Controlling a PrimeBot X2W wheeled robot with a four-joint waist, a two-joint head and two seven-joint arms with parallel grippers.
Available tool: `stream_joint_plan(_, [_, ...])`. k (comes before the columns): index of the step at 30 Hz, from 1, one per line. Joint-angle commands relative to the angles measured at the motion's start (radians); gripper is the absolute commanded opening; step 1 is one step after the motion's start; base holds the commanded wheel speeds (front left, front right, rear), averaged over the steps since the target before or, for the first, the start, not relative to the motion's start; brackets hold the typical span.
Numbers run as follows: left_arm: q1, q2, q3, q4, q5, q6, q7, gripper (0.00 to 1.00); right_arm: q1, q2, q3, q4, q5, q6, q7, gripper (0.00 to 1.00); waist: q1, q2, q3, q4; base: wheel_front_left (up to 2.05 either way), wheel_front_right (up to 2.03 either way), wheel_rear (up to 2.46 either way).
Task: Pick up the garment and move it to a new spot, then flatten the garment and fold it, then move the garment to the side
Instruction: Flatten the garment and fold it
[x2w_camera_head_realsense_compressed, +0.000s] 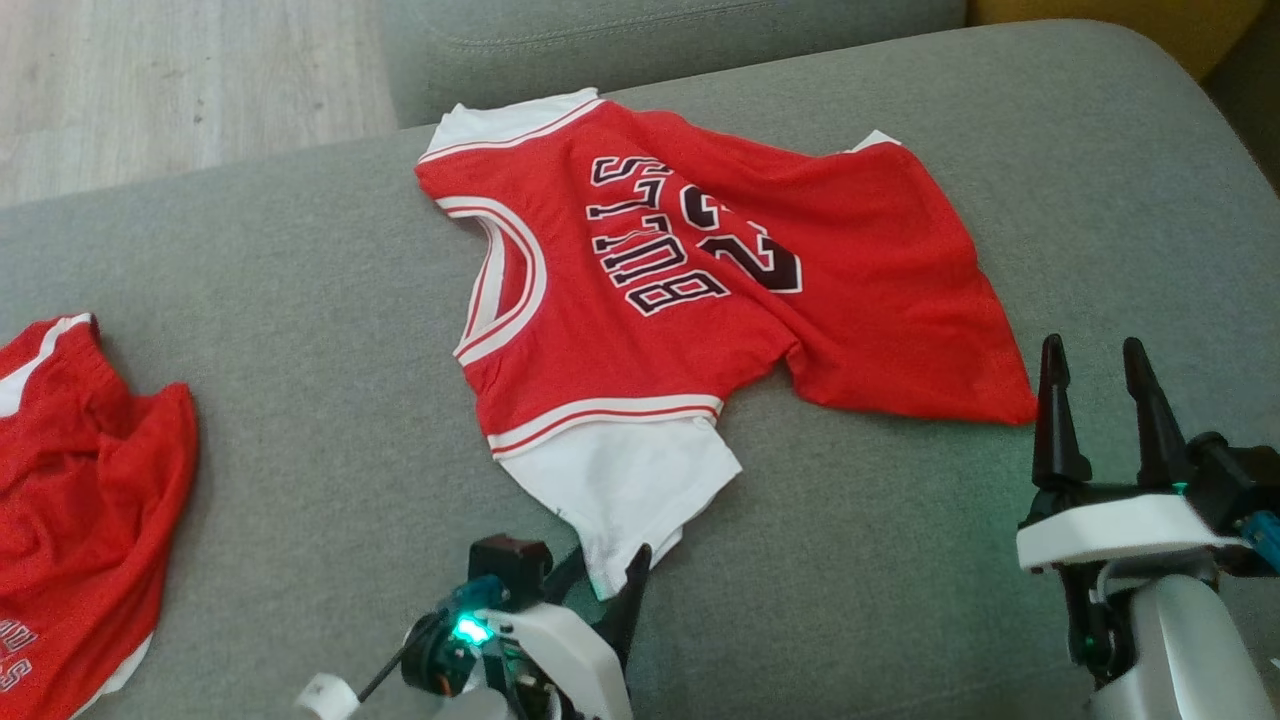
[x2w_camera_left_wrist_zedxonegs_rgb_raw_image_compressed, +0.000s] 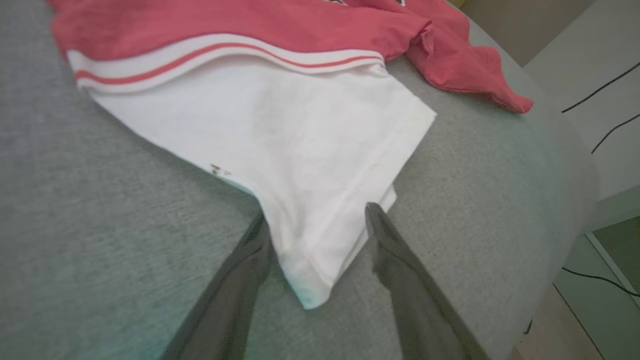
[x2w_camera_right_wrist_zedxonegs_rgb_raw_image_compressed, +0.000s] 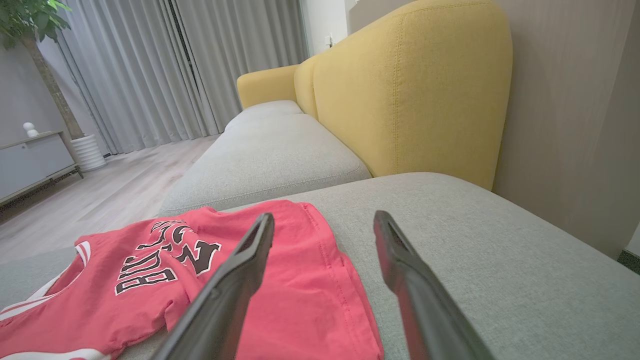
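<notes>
My left claw (x2w_camera_head_realsense_compressed: 608, 565) is low over the near edge of the grey woven sofa seat (x2w_camera_head_realsense_compressed: 280, 300). Its two dark fingers (x2w_camera_left_wrist_zedxonegs_rgb_raw_image_compressed: 400, 270) are spread either side of the corner of the white short sleeve (x2w_camera_head_realsense_compressed: 620, 480) that points toward me. In the left wrist view that sleeve (x2w_camera_left_wrist_zedxonegs_rgb_raw_image_compressed: 280, 135) lies flat between them, unpinched, so this claw is open; whether the tips touch the cloth I cannot tell

The sleeve belongs to the red basketball jersey (x2w_camera_head_realsense_compressed: 650, 300), which lies face up in the middle of the seat. Its long axis runs across my view: the white-trimmed neck opening (x2w_camera_head_realsense_compressed: 500, 280) faces my left and the hem (x2w_camera_head_realsense_compressed: 990, 370) my right, pulled slightly toward me at that end. The black BULLS lettering (x2w_camera_head_realsense_compressed: 650, 240) therefore reads sideways, running away from me. The second white sleeve (x2w_camera_head_realsense_compressed: 500, 118) points away, toward the seat's far edge. The body is rumpled, with a fold across the number

My right claw (x2w_camera_head_realsense_compressed: 1092, 348) is wide open, holding nothing, just beside the hem's near corner, fingers aimed along the seat. Its wrist view shows the jersey (x2w_camera_right_wrist_zedxonegs_rgb_raw_image_compressed: 310, 300) beneath them and a mustard-yellow sofa backrest (x2w_camera_right_wrist_zedxonegs_rgb_raw_image_compressed: 410, 90) beyond

A second crumpled red garment (x2w_camera_head_realsense_compressed: 80, 500) lies well apart at my far left
</notes>
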Motion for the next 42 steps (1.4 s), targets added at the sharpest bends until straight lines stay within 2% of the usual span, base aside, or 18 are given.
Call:
stream_joint_plan(1, [-0.004,0.002,0.016,-0.032,-0.009,-0.010,-0.015,0.53,-0.047,-0.004,0.026,-0.025,0.006,-0.001,-0.011,1.00,-0.0001,0.0000,-0.001,-0.003,0.00,0.00,0.00])
stream_joint_plan(2, [-0.004,0.001,0.013,-0.039,-0.014,-0.018,-0.022,0.35,-0.048,-0.004,0.026,-0.023,0.006,-0.001,-0.011,1.00,-0.0001,0.0000,-0.002,-0.005,0.00,0.00,0.00])
stream_joint_plan(3, [-0.005,0.001,0.011,-0.045,-0.016,-0.024,-0.030,0.00,-0.049,-0.004,0.026,-0.021,0.005,-0.001,-0.011,1.00,-0.0001,0.0000,-0.002,-0.007,0.00,0.00,0.00])
stream_joint_plan(7, [-0.013,0.000,0.019,-0.061,-0.021,-0.029,-0.076,0.00,-0.052,-0.004,0.018,-0.016,-0.001,-0.001,-0.011,1.00,-0.0001,0.0000,-0.003,-0.009,0.00,0.00,0.00])
stream_joint_plan(16, [-0.041,0.006,0.112,-0.086,-0.026,0.000,-0.264,0.00,-0.053,-0.004,-0.011,0.027,-0.024,-0.001,-0.011,1.00,-0.0001,0.0000,-0.005,0.021,0.00,0.00,0.00])
stream_joint_plan(20, [-0.047,0.011,0.150,-0.099,-0.029,0.007,-0.316,0.00,-0.056,-0.004,-0.029,0.076,-0.040,-0.001,0.003,1.00,-0.0001,0.0000,-0.007,0.040,0.00,0.00,0.00])
stream_joint_plan(31, [-0.043,0.012,0.199,-0.157,0.004,0.005,-0.352,0.00,-0.116,-0.004,-0.123,0.268,-0.029,-0.001,0.096,1.00,-0.0001,0.0000,0.002,0.086,0.00,0.00,0.00])
stream_joint_plan(42, [-0.026,0.002,0.251,-0.213,0.050,-0.005,-0.355,0.00,-0.206,-0.004,-0.184,0.484,-0.034,-0.001,0.073,1.00,-0.0001,0.0000,0.024,0.109,0.00,0.00,0.00])
